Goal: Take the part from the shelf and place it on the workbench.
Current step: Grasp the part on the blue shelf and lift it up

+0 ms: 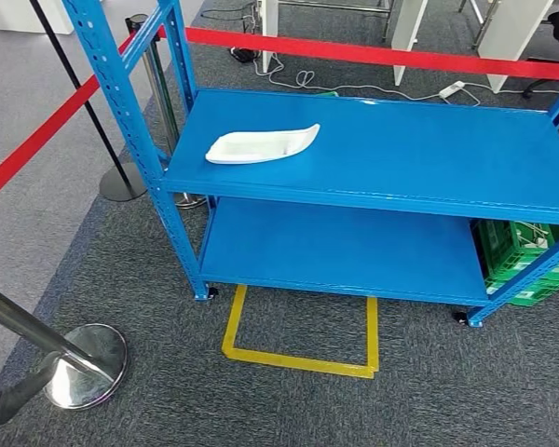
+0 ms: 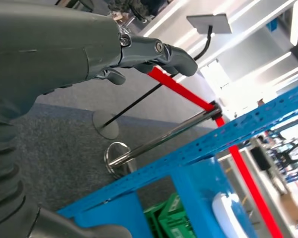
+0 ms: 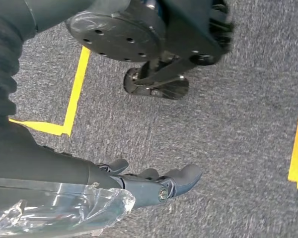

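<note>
Fingers (image 2: 166, 52) of the left hand (image 2: 113, 49) and the right hand (image 3: 147, 186) are spread, holding nothing. Well ahead, the white part (image 1: 261, 144) on the shelf (image 1: 403, 149) looks light, thin, stiff; grip its raised rim.

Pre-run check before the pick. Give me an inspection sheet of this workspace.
Surface: blue shelf, two tiers, on grey carpet.
Job's things: white part lies on the top tier, near its left end.
Clutter: green crates by the lower tier, right end.
Hands: left hand and right hand hold nothing, fingers extended.
Cables: white cables and power strip on the floor behind the shelf.
Surroundings: red barrier tape, chrome stanchion base, yellow floor marking.
</note>
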